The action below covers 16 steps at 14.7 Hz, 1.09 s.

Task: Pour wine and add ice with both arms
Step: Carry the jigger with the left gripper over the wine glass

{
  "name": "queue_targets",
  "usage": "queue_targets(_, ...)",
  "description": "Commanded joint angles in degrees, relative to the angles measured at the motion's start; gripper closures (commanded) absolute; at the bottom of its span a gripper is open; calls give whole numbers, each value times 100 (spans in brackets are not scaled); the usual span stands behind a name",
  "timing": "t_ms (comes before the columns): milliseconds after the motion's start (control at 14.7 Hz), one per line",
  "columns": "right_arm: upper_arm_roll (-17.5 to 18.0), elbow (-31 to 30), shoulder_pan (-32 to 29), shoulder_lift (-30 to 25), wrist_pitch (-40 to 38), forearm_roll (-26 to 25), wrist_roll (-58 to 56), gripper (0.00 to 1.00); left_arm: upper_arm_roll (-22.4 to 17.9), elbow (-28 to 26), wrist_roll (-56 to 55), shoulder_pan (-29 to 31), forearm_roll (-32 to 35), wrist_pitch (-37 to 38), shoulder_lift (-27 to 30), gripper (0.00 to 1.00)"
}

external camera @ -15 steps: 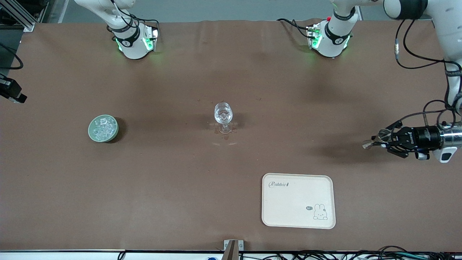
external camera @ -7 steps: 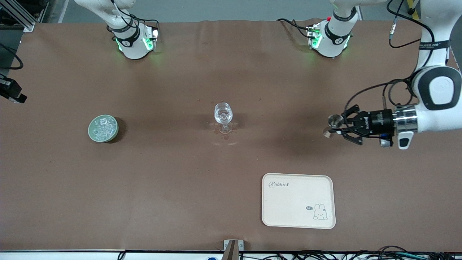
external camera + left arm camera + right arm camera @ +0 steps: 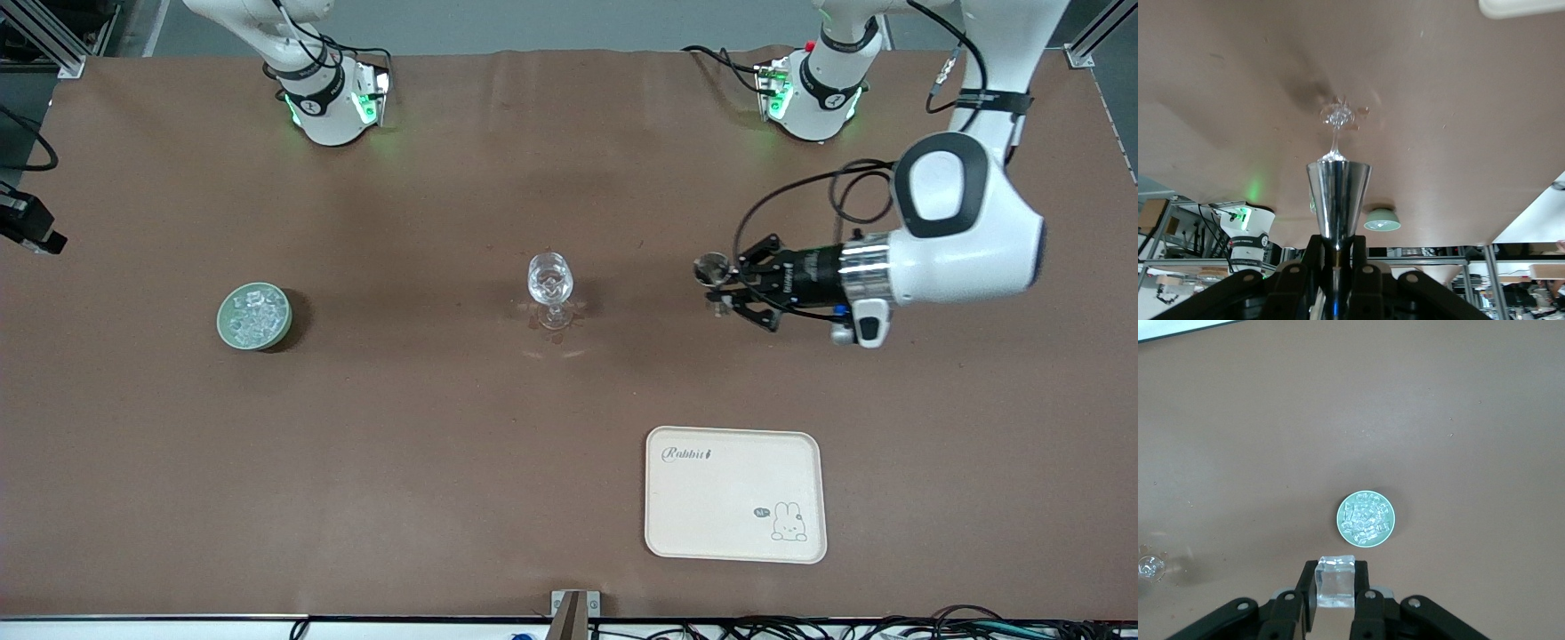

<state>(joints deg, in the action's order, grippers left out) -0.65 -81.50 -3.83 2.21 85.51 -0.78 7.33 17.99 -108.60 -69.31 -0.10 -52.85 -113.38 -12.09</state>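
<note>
A clear stemmed glass (image 3: 550,286) stands mid-table; it also shows in the left wrist view (image 3: 1337,119) and the right wrist view (image 3: 1150,568). My left gripper (image 3: 725,289) is shut on a shiny metal cone-shaped cup (image 3: 1337,197), held sideways above the table beside the glass, toward the left arm's end. The heap of ice (image 3: 1365,517) lies in a green bowl (image 3: 223,331) toward the right arm's end. My right gripper (image 3: 1335,577) is shut on one clear ice cube (image 3: 1336,582), high above the table beside the bowl. It is at the left edge of the front view.
A cream tray (image 3: 735,493) with a rabbit print lies nearer the front camera than the left gripper; its edge shows in the left wrist view (image 3: 1525,7). The arms' green-lit bases (image 3: 333,102) stand along the table's back edge.
The left arm has swung from its end of the table toward the stemmed glass, carrying the metal cup. The glass, bowl and tray have not moved.
</note>
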Motion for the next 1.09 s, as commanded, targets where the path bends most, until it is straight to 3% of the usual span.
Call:
queue_targets(0,-5,-24,14,-28,79,61,-30,100,440,-83,-213,36,344,-377,31,100)
queue_targets(205,-5,-24,14,-28,123,61,-144,100,872,-170,-407,1,627,-738,-83,100)
queue_targets(614,-5,-24,22,-28,115,61,-153,99,1355,-162,-688,-104,846,-1573,-496,100)
queue_targets(1023,-5,-24,40,-28,123,61,-153,99,1426,110,-1320,-499,1347,-2267,-1076,100)
